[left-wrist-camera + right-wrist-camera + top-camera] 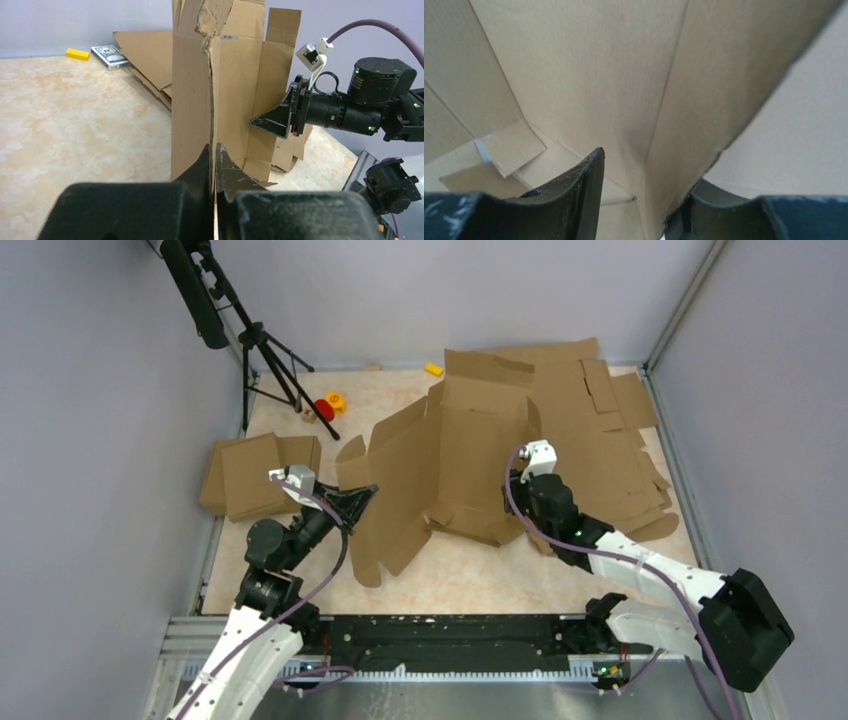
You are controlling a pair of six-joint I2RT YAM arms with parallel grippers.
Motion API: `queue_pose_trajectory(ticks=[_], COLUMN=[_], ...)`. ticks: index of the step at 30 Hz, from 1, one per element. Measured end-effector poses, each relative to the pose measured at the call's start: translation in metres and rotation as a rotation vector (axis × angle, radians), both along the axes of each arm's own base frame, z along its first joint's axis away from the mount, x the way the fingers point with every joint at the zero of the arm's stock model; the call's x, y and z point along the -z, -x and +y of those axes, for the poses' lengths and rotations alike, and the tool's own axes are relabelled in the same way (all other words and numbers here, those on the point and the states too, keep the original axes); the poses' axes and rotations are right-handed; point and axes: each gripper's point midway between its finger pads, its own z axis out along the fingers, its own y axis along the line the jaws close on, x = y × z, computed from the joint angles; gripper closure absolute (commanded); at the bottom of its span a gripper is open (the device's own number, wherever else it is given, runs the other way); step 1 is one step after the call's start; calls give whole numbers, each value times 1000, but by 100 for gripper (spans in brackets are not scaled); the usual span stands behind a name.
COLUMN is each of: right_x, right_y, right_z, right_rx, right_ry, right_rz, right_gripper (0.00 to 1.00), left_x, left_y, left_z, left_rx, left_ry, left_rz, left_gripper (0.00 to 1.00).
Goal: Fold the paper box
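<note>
Pinching the box point(240, 60) by its edge, our left hand point(214, 148) is closed tight. Our right hand point(644, 175) is open around another wall of it.

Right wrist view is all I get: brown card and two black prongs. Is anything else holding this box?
Observer: Yes. The left gripper is shut on an upright edge of the paper box, on its left side.
Operator: Where on the box is my claw?
Observer: The right gripper is at the box's right side, opposite the left one.
Operator: Any other cardboard about?
Observer: A pile of flat cardboard sheets lies behind the box, to its right.
</note>
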Motion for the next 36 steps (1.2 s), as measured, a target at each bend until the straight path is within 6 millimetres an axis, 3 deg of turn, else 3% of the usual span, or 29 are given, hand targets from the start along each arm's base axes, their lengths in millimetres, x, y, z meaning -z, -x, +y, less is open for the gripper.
queue_pose_trajectory(ticks=[3, 9, 20, 26, 36], right_x=[12, 34, 47, 45, 30], right_y=[6, 18, 16, -3, -31], right_z=[-4, -18, -15, -6, 24], right_rx=[6, 60, 188, 274, 253], right_ry=[-4, -20, -154, -214, -224], right_rz=[84, 210, 287, 310, 288], right_gripper=[57, 79, 81, 81, 69], left_x=[0, 2, -1, -3, -2], left_y=[0, 1, 3, 4, -1], left_z=[0, -1, -2, -1, 7], left_rx=[1, 7, 12, 4, -49], left_ry=[-2, -4, 0, 4, 19], left_rz=[0, 5, -4, -12, -19], left_gripper=[100, 100, 100, 100, 100])
